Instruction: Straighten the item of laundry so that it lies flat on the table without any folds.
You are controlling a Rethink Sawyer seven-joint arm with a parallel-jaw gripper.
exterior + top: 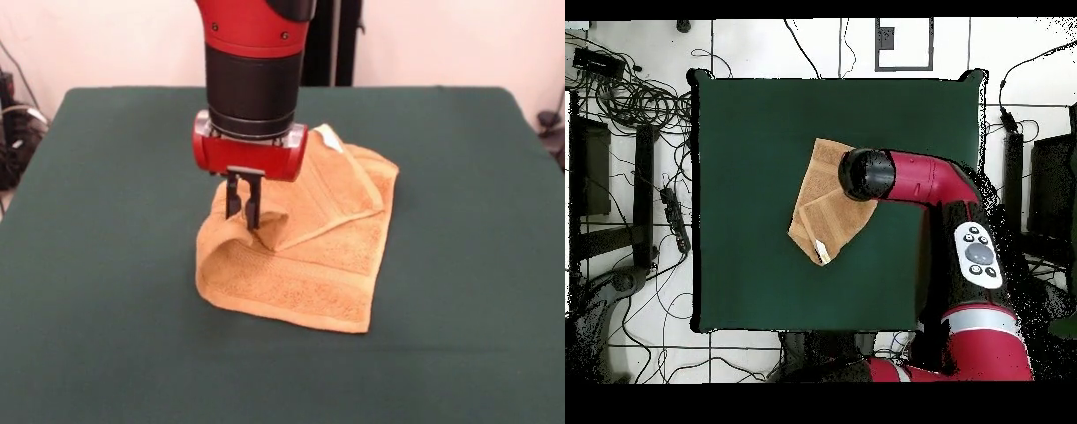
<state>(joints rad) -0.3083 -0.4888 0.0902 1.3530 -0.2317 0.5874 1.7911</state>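
Note:
The orange-tan towel [309, 265] lies crumpled and folded over itself near the middle of the green table [106, 265]. Its far flap is doubled over, with a white tag [328, 135] at the far corner. My gripper [243, 215] points straight down over the towel's left part. Its fingers are close together and pinch a raised fold, which humps up off the table beneath them. In the overhead view the towel [827, 205] shows as a folded shape with the tag [822, 248] at its lower corner. The arm's wrist [867, 173] hides the gripper there.
Bare green table [745, 150] surrounds the towel on all sides. Cables and equipment [635, 100] lie on the floor beyond the table's edges. The robot's base [980, 330] stands at the table's side.

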